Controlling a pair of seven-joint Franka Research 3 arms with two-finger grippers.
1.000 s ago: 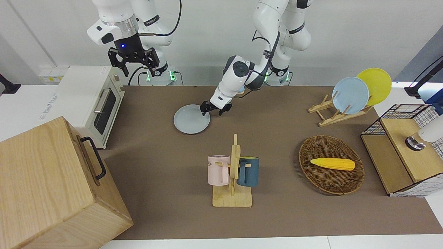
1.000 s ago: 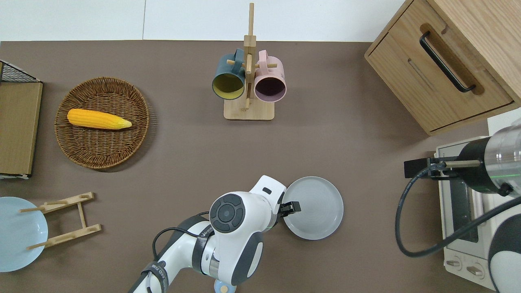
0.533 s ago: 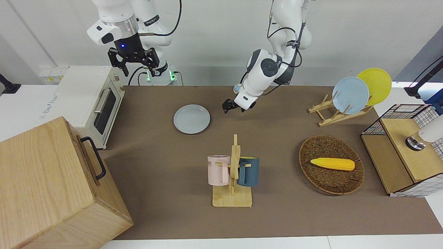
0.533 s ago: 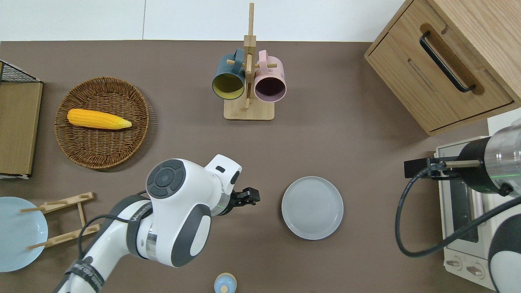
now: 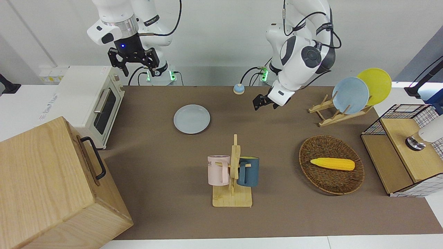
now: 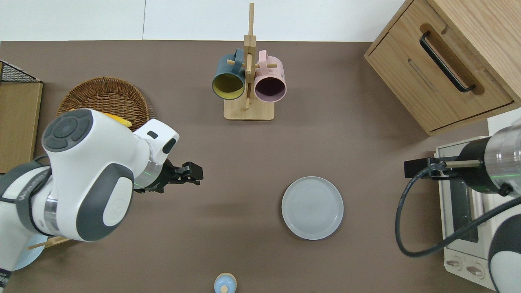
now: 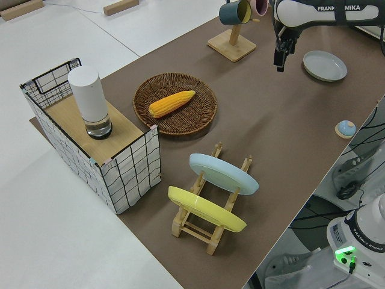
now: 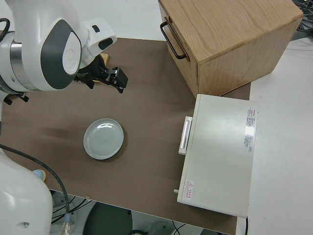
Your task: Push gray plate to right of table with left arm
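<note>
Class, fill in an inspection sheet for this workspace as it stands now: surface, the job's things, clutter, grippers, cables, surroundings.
Surface: table under a brown mat, no spills seen.
Job's things: gray plate flat on the mat, nothing touching it.
Clutter: mug rack with two mugs; basket holding corn; plate rack with two plates; small blue bell.
Grippers: left gripper in the air, apart from the plate; right arm parked.
Cables: black cable looping off the right wrist.
Surroundings: toaster oven, wooden cabinet, wire crate.

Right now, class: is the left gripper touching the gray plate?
Apart. The overhead view shows bare table between the left gripper and the gray plate.
</note>
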